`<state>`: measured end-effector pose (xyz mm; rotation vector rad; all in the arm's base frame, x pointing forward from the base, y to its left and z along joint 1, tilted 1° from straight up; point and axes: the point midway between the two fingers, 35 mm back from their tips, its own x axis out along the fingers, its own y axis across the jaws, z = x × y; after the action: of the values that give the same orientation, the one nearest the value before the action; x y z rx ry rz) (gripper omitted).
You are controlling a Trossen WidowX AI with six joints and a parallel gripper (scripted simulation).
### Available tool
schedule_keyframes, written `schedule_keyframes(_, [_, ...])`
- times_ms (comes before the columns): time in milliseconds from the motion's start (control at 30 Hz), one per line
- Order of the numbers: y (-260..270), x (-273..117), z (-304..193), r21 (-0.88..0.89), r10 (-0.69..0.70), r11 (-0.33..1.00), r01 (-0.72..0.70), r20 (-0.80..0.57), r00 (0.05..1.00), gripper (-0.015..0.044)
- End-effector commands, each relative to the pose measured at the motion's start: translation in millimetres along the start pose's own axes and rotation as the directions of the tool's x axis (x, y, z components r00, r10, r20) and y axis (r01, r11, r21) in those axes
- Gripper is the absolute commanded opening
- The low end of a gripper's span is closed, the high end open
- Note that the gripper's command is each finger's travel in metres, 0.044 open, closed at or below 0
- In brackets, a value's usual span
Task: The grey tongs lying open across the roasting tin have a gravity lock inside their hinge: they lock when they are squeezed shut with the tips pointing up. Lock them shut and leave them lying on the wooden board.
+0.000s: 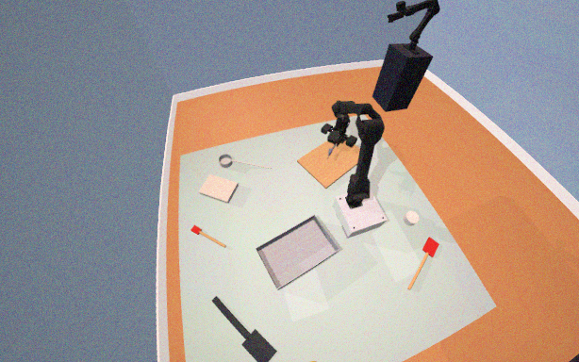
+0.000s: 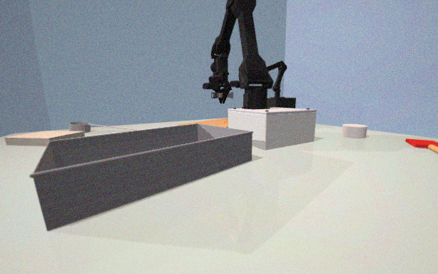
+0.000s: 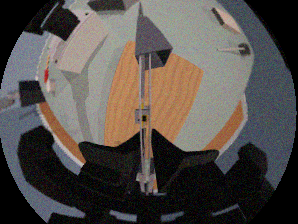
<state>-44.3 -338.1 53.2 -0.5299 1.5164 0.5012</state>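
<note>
At left, the roasting tin (image 1: pixel 298 252) (image 2: pixel 150 160) (image 3: pixel 114 5) is empty; rightward, above the wooden board (image 1: pixel 325 172) (image 2: pixel 214 123) (image 3: pixel 175 90), the grey tongs (image 1: pixel 331 152) (image 2: pixel 220 95) (image 3: pixel 152 40) are pinched in the tool (image 1: pixel 337 142) (image 2: pixel 222 102) (image 3: pixel 148 131), their arms close together (whether locked cannot be told). Apparently, placing is in hand; the lock should be confirmed, then the tongs lowered flat and released. No brand, label or writing can be read.
</note>
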Motion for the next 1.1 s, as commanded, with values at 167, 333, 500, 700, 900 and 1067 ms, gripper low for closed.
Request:
schedule_keyframes(167, [0, 14, 0, -0.007, -0.001, 1.000, 0.001, -0.004, 1.000, -0.0150])
schedule_keyframes(333, [0, 22, 0, -0.007, 0.000, 1.000, 0.000, -0.004, 1.000, -0.0150])
schedule_keyframes(500, [1, 31, 1, -0.008, 0.001, 1.000, -0.001, -0.004, 1.000, -0.0150])
schedule_keyframes(700, [1, 41, 1, -0.009, 0.002, 1.000, -0.002, -0.004, 1.000, -0.0150])
schedule_keyframes(900, [2, 50, 2, -0.009, 0.003, 1.000, -0.003, -0.004, 1.000, -0.0150])
schedule_keyframes(1067, [3, 59, 3, -0.010, 0.004, 1.000, -0.004, -0.004, 1.000, -0.0150])
